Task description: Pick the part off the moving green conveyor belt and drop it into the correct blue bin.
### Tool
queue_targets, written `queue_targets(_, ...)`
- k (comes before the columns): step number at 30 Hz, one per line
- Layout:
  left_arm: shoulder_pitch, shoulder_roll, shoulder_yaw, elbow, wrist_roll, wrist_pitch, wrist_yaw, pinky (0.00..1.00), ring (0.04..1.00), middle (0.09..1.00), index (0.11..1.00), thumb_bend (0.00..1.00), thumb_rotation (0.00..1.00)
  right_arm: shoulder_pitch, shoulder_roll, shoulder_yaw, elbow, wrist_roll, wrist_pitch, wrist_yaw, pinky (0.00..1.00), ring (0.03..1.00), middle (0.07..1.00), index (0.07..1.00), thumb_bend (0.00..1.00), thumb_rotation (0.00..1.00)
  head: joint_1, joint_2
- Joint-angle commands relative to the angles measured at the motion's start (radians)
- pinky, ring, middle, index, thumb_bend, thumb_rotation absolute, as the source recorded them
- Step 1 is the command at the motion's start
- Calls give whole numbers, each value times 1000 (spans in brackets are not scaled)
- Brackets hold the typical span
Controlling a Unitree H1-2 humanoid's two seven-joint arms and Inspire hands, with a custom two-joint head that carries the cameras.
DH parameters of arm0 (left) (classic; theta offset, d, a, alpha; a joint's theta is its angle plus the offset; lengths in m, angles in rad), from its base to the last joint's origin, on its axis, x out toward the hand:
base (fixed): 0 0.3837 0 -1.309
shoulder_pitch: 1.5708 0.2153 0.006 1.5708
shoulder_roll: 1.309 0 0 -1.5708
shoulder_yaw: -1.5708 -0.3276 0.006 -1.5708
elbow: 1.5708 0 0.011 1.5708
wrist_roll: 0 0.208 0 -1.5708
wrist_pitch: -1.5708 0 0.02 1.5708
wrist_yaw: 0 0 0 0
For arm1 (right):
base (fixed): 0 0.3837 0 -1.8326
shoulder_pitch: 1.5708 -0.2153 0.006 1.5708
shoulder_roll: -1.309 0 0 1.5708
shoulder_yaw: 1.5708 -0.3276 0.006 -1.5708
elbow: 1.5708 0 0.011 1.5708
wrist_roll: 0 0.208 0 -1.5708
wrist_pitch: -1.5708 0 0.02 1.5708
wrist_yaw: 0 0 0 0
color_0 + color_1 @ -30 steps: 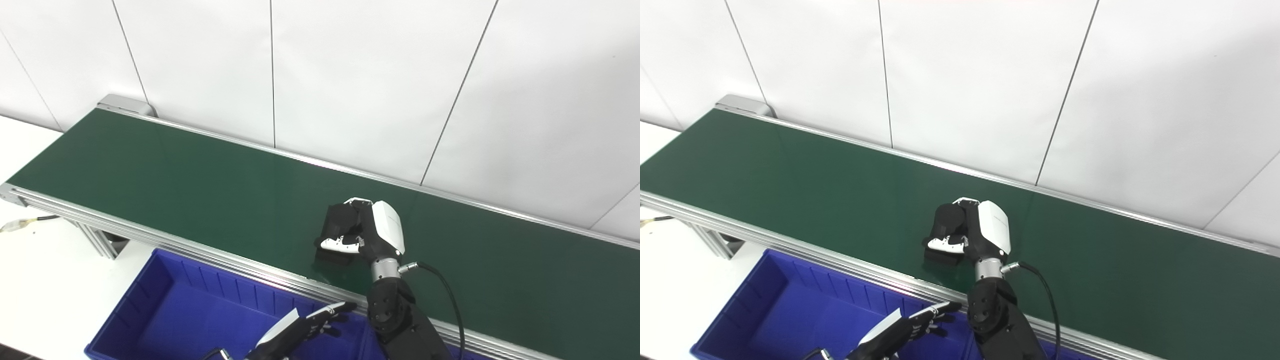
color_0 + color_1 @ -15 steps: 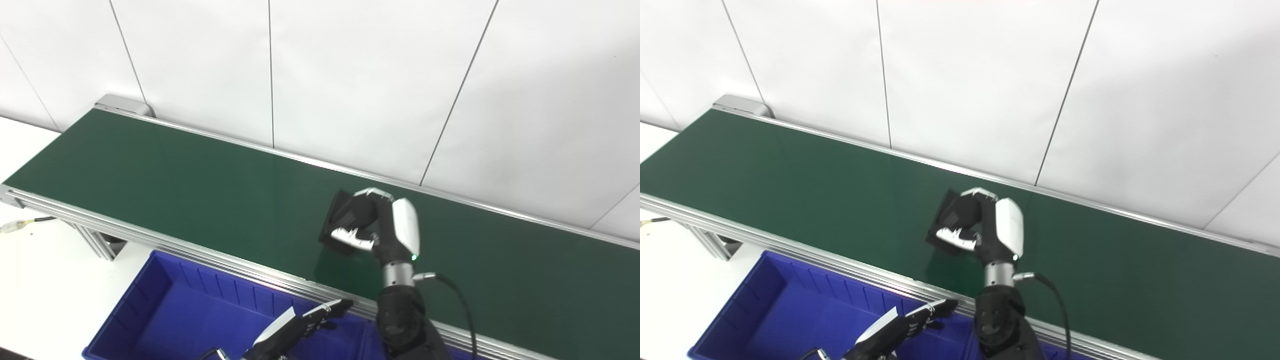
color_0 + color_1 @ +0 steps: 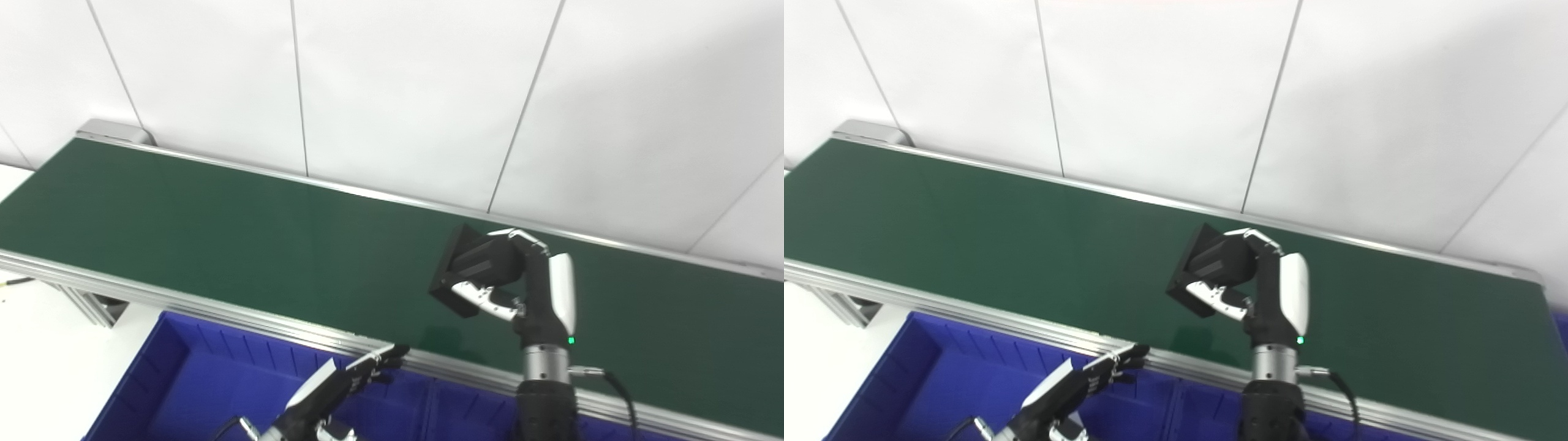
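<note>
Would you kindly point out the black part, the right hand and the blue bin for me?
black part (image 3: 474, 263): left eye view, on its dark side face.
right hand (image 3: 539, 288): left eye view, on the palm, shut on the part.
blue bin (image 3: 931, 380): right eye view, on its bare inner wall.

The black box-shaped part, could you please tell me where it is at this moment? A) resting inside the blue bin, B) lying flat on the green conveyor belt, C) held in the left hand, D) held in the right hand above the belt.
D: the right hand has its fingers closed on the black box-shaped part, which is lifted clear of the green conveyor belt, while the left hand holds nothing.
</note>
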Motion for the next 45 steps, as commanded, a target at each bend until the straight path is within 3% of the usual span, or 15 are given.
queue_targets(1,0,11,9,-59,-15,-2,-8,831,907,943,917,988,304,22,4,-9,-75,18,4,24,487,567,538,471,511,0,-4,14)
queue_targets(11,17,26,18,-172,-27,89,-23,811,898,936,913,991,288,207,-101,-40,-224,36,-8,138,494,573,539,467,511,0,-54,88)
queue_targets(18,15,30,24,-202,-34,113,-42,815,899,940,912,990,285,333,-213,-55,-221,44,-67,173,529,594,537,465,513,0,-66,123)
queue_targets(23,16,30,31,-212,-37,121,-44,806,889,934,907,998,297,374,-261,-60,-207,25,-43,194,537,610,540,463,513,0,-68,131)
queue_targets(27,17,35,35,-214,-33,120,-47,810,891,934,911,1000,307,402,-291,-68,-203,27,14,246,548,627,547,465,511,0,-69,130)
queue_targets(36,17,48,45,-220,-44,125,-55,796,888,937,911,1000,312,423,-327,-49,-180,-144,62,277,502,591,542,463,514,0,-99,136)
queue_targets(38,17,52,48,-218,-57,125,-62,794,889,937,911,1000,305,420,-339,-36,-159,-204,47,264,489,574,535,464,516,0,-112,138)
queue_targets(41,18,56,53,-218,-74,124,-70,795,890,934,909,993,280,416,-352,-24,-145,-261,54,275,527,590,530,464,517,0,-119,141)
queue_targets(44,20,62,57,-224,-79,128,-76,801,892,934,910,988,273,406,-377,-4,-148,-334,93,343,557,638,544,455,514,0,-127,144)
queue_targets(45,20,63,58,-224,-82,128,-78,805,895,934,911,986,272,403,-386,4,-156,-360,111,378,590,665,602,473,510,58,-128,144)
